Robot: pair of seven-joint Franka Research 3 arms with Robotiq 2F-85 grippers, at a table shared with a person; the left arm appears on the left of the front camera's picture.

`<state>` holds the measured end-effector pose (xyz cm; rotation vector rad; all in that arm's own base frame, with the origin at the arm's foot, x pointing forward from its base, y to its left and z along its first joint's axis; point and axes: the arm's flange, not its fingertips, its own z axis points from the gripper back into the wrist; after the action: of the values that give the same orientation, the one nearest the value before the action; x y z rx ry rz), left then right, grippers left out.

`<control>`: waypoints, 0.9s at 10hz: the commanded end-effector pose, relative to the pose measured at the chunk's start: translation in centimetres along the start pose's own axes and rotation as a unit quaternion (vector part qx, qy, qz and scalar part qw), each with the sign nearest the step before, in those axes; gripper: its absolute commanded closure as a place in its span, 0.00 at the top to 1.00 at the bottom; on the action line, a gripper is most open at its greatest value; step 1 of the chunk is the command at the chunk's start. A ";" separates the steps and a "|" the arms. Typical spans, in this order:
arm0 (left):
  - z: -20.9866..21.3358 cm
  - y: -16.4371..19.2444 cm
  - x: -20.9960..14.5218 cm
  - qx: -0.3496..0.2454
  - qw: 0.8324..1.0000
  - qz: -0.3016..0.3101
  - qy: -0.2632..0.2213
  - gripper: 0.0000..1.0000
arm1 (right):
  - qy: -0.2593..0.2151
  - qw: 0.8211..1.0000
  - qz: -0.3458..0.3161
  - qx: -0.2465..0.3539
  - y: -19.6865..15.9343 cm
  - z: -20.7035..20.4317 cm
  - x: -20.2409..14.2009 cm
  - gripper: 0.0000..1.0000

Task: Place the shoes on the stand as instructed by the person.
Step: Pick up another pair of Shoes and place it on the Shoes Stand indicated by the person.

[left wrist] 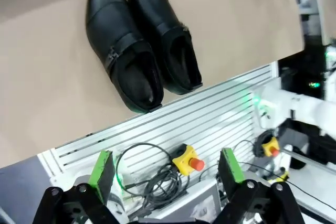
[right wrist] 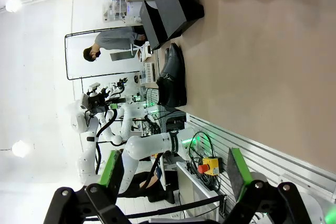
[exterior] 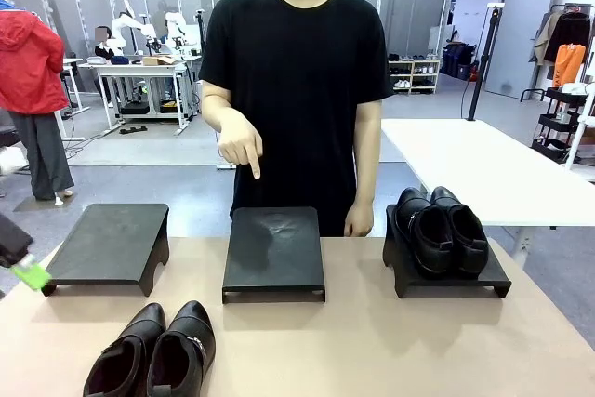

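A glossy black strap-and-buckle pair of shoes (exterior: pixel 153 357) lies on the tan table (exterior: pixel 372 341) at the front left, toes away from me. A plain black pair (exterior: pixel 442 228) sits on the right stand (exterior: pixel 483 281). The person's hand (exterior: pixel 244 148) points a finger down at the bare middle stand (exterior: pixel 274 253). My left gripper (exterior: pixel 28 270) pokes in at the far left edge, beside the bare left stand (exterior: pixel 112 244). In the left wrist view the left gripper (left wrist: pixel 165 169) is open, above the table's near edge and short of the buckle pair (left wrist: pixel 142 40). The right gripper (right wrist: pixel 173 169) is open, holding nothing.
A slotted metal rail with cables and a yellow emergency-stop button (left wrist: pixel 188 161) runs along the table's near edge. A white table (exterior: pixel 483 169) stands behind at the right. Bare tabletop lies between the buckle pair and the stands.
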<state>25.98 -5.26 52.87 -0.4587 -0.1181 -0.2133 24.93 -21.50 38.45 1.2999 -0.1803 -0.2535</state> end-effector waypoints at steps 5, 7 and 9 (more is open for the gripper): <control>-10.2 -4.3 -0.2 0.116 0.993 0.018 0.030 1.00 | 0.004 1.000 0.006 0.000 0.1 0.2 -0.3 1.00; -13.4 -5.0 0.0 0.120 0.992 0.041 0.019 1.00 | 0.004 1.000 0.006 0.000 0.1 0.2 -0.3 1.00; -16.3 -4.8 0.0 0.146 0.986 0.081 0.011 1.00 | 0.004 1.000 0.006 0.000 0.1 0.2 -0.3 1.00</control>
<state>29.17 -17.94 46.46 -0.2171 -0.0685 -0.0945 24.91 -21.52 38.46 1.3000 -0.1806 -0.2540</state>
